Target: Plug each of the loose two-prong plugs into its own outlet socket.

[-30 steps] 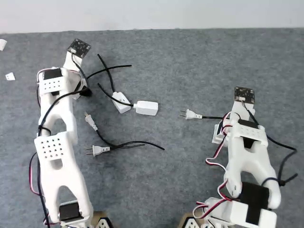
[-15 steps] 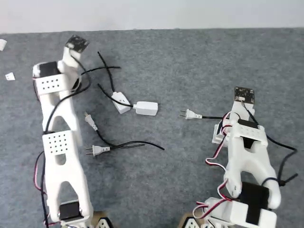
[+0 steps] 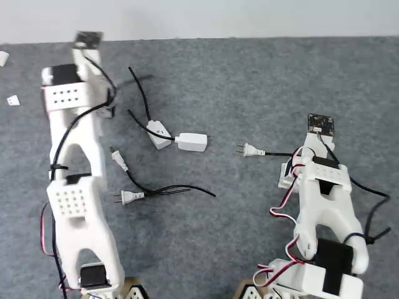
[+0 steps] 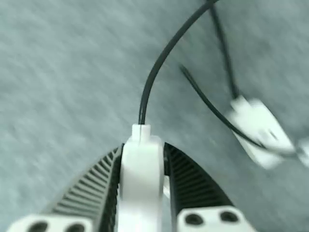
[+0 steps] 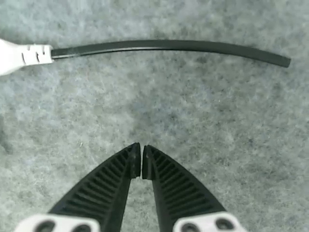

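A grey carpeted surface (image 3: 249, 81) carries everything. The white left arm (image 3: 75, 162) reaches up the far side of the carpet, well apart from an outlet socket (image 3: 192, 142) that lies near the middle. The right arm (image 3: 324, 199) stands well apart from that socket on the opposite side.

The left end effector (image 4: 142, 150) is clamped on a white connector (image 4: 141, 169). A black cord (image 4: 161, 63) leaves the connector's tip, and it cannot be told whether the piece is a plug or a socket. The right end effector (image 5: 141, 150) is closed over the carpet, its fingertips touching and nothing between them.

A second outlet socket (image 3: 159, 134) lies tilted just beside the outlet socket, on the left arm's side. A two-prong plug (image 3: 247, 149) lies near the outlet socket on the right arm's side, apart from it, prongs turned toward it. A second plug (image 3: 118, 159) and a third plug (image 3: 124, 197) lie farther from the outlet socket, toward the left arm's base, their dark cords trailing across the carpet.
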### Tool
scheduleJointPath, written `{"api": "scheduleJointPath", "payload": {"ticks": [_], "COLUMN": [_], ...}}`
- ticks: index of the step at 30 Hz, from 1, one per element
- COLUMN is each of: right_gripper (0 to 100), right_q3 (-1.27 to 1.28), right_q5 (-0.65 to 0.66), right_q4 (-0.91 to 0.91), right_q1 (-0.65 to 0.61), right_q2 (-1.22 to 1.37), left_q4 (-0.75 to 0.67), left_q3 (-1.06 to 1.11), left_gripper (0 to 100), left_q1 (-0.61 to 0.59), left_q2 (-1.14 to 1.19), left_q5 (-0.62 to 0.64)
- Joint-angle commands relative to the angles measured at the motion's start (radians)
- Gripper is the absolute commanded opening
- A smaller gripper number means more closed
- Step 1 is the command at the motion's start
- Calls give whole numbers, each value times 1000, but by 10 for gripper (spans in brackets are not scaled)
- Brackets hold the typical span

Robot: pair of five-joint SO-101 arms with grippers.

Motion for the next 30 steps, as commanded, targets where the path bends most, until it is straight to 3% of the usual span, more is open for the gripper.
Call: {"api": "scheduleJointPath", "payload": {"ticks": [1,10,17,26,30], "right_gripper": [9,10,11,11,11], "right_q3": [-52,-52,-52,-52,-52], "right_q5": [14,14,14,14,14], "right_q4": [-7,-7,-7,-7,-7], "right_q1": [-12,-10,-8,-5,-5], "right_q2": [-2,-2,-2,-2,-1], "left_q4": [20,-132,-512,-1056,-1092], "left_q3": [257,765,1265,1759,1817], "left_gripper": [13,13,13,13,17], "left_q1": [87,226,448,753,753], "left_q2": [-252,-582,-798,-1010,-1013], "left_q5": [71,354,523,543,543]}}
